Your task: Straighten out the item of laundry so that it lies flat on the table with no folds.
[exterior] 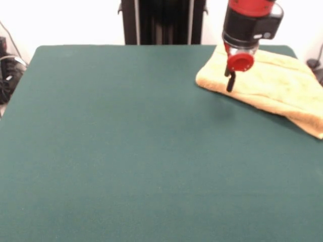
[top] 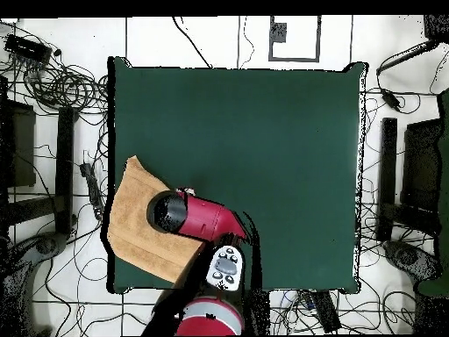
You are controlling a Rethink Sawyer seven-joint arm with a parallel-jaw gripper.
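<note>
Fluffy orange-tan terry towel [exterior: 275, 83], folded double, at the tabletop [exterior: 126, 151] corner nearest the robot, overhanging the side edge; pincer [exterior: 230, 80] over its edge, whether spread or pressed together can't tell.

Towel [exterior: 275, 83] on table [exterior: 126, 151] far-right corner, end effector [exterior: 230, 80] above it.

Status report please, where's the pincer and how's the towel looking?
Pincer hovering over towel's inner edge, grip state unclear. Towel at table corner, doubled over, part overhanging the edge. Nothing in the way.
</note>
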